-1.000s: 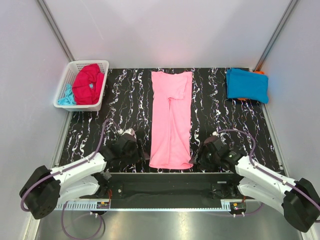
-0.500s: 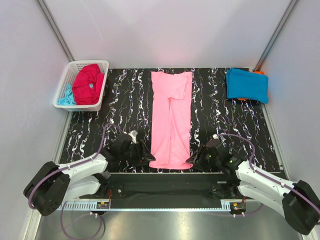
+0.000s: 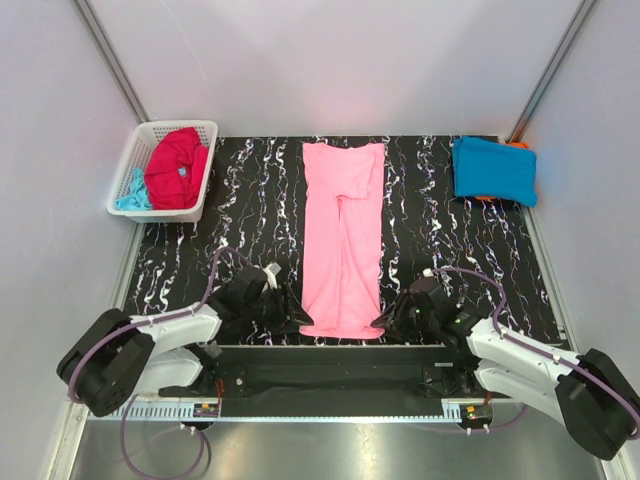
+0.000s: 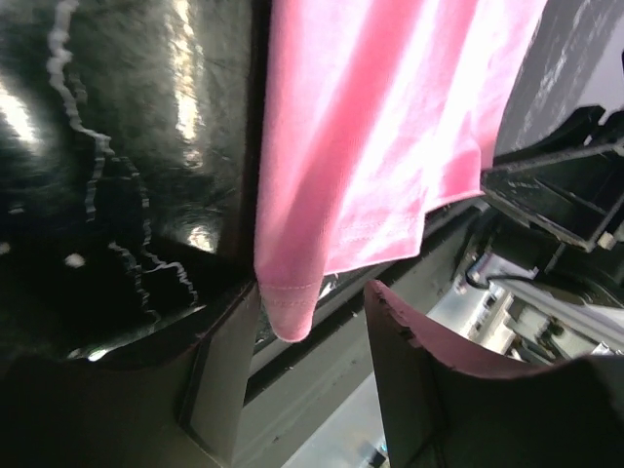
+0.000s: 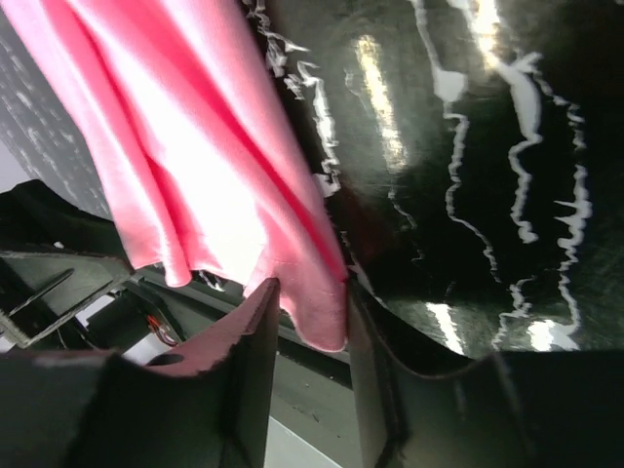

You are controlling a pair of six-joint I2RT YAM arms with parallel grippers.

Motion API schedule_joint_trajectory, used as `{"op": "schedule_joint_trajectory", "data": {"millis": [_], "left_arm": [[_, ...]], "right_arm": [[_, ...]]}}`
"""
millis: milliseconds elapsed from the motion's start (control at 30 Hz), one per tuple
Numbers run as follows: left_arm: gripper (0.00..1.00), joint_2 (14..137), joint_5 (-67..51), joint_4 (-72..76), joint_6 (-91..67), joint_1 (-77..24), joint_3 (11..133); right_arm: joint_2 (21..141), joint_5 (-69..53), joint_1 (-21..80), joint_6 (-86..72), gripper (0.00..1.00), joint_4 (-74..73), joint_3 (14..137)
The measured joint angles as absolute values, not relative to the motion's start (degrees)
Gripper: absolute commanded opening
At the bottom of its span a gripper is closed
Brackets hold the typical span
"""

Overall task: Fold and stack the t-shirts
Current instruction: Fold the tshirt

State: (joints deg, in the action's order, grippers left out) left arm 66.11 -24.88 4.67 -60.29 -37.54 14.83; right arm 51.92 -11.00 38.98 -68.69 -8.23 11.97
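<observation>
Pink shirt first: its near hem lies at the front edge of the worktop, and each of its two near corners sits between a pair of my fingers. My left fingers stand apart with the left hem corner hanging down into the gap, close by one finger and clear of the other. My right fingers are apart too, though the gap is narrower and the right hem corner nearly fills it. I cannot tell whether the cloth touches both sides there. Neither pair is clamped.

Outward from the hem, the shirt runs as a long, narrow strip straight away from me down the middle of the black, white-veined worktop, lying flat. At the far right corner a folded blue shirt rests on an orange shirt, of which only a sliver shows. At the far left stands a white basket — a red shirt is bundled in it, with an aqua shirt beside it.
</observation>
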Motion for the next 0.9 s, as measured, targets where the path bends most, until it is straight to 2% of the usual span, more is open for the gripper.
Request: {"op": "schedule_joint_trajectory", "data": {"millis": [33, 100, 200, 300, 367, 400, 467, 500, 900], "left_arm": [[0.53, 67.2, -25.9, 6.0, -60.4, -37.5, 14.8], [0.53, 68.6, -27.0, 8.2, -60.5, -37.5, 14.7], [0.52, 69.4, -28.0, 10.0, -60.7, -37.5, 14.3], [0.44, 69.4, -28.1, 10.1, -60.8, -37.5, 14.1], [0.35, 69.4, -28.1, 9.9, -60.6, -37.5, 14.1], [0.21, 69.3, -28.1, 9.7, -60.6, -37.5, 14.1], [0.04, 68.7, -28.1, 9.0, -60.5, -37.5, 14.1], [0.00, 68.5, -28.0, 8.8, -60.2, -37.5, 14.0], [0.00, 66.3, -27.6, 6.1, -59.1, -37.5, 14.0]], "right_arm": [[52.1, -11.0, 39.0, -68.6, 0.32, -8.3, 11.9], [52.5, -11.0, 39.0, -68.5, 0.27, -8.6, 11.9], [52.7, -11.0, 39.0, -68.4, 0.00, -8.9, 11.6], [52.8, -11.0, 39.0, -68.8, 0.00, -9.2, 11.4], [52.8, -11.0, 39.0, -68.8, 0.00, -9.2, 11.4], [52.8, -11.0, 39.0, -68.8, 0.00, -9.3, 11.4], [52.8, -11.0, 39.0, -68.8, 0.00, -9.3, 11.4], [52.8, -11.0, 39.0, -68.8, 0.00, -9.3, 11.4], [51.0, -11.1, 39.0, -67.9, 0.00, -12.5, 11.8]]}}
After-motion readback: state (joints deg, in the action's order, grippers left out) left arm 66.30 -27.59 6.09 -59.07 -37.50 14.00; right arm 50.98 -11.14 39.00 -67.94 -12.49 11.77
